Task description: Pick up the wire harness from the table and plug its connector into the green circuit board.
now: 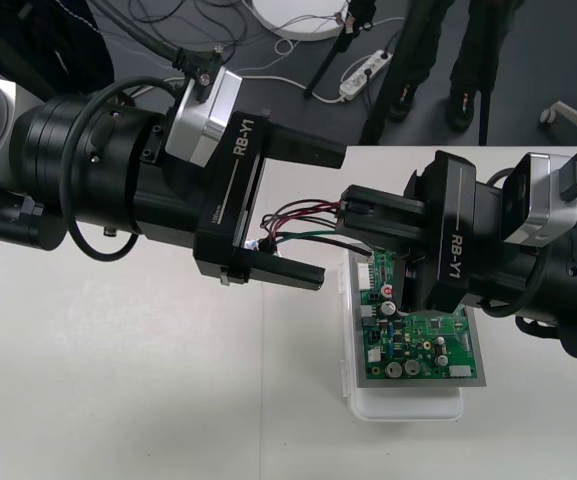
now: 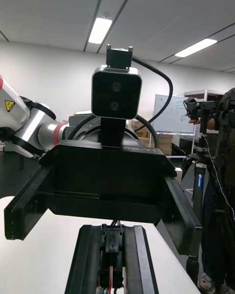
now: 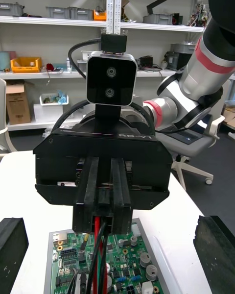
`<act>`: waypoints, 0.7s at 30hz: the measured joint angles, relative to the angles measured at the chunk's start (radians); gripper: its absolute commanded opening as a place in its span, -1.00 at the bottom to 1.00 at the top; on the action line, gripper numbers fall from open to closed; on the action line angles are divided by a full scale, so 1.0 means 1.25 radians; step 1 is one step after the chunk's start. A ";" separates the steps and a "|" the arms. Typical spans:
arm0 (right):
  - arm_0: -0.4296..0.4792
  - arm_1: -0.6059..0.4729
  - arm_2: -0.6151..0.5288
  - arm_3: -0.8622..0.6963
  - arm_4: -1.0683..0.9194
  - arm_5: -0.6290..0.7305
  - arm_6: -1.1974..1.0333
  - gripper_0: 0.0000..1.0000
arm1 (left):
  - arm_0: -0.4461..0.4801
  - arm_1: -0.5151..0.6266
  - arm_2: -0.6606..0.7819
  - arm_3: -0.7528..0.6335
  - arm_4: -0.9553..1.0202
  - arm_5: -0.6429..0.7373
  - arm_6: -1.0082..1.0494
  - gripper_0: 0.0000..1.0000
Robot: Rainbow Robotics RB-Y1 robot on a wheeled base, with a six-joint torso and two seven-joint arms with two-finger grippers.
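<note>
**Table** (image 1: 118, 380): plain and light. The left arm (image 1: 78, 170) enters from the left and the right arm (image 1: 568, 280) from the right. They meet over the far middle of the table, gripper facing gripper.

**Left gripper** (image 1: 328, 216): released. Its jaws stand wide apart, one on each side of the harness wires, and they grip nothing.

**Right gripper** (image 3: 104, 219): clenched. Its jaws are close together and grasp the plug end of the harness, above the far end of the board.

**White base** (image 1: 408, 405): flat on the table, beneath the right gripper. The green circuit board (image 1: 423, 345) sits on top of it.

**Wire harness** (image 1: 293, 225): off the table, held in the air between the two grippers. Its wires (image 3: 100, 245) (red, black and green) leave the right gripper's jaws and arc across into the gap of the left gripper. The far end lies near the left gripper's nearer jaw and cannot be made out.

**Plug** (image 2: 111, 240): small and black, pinched between the right gripper's jaws and clear of the board.
</note>
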 measured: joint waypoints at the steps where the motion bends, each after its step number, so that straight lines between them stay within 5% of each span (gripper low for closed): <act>1: 0.000 0.000 0.000 0.000 0.000 0.000 0.000 -1.00 | 0.000 0.001 0.000 -0.001 0.000 0.000 0.000 1.00; 3: 0.000 0.000 0.000 0.000 0.000 0.000 0.000 -1.00 | 0.000 0.003 0.000 -0.003 0.000 0.000 0.000 1.00; 4: 0.000 0.000 0.000 0.000 0.000 0.000 0.000 -1.00 | 0.000 0.003 0.000 -0.004 0.000 0.000 0.000 0.78; 7: 0.000 0.000 0.000 0.000 0.000 0.000 0.000 -1.00 | 0.000 0.004 0.000 -0.007 0.000 0.000 0.000 -0.99; 21: 0.000 0.000 0.002 -0.002 0.000 -0.001 0.000 -1.00 | 0.000 0.006 0.000 -0.009 0.001 0.014 0.000 -0.99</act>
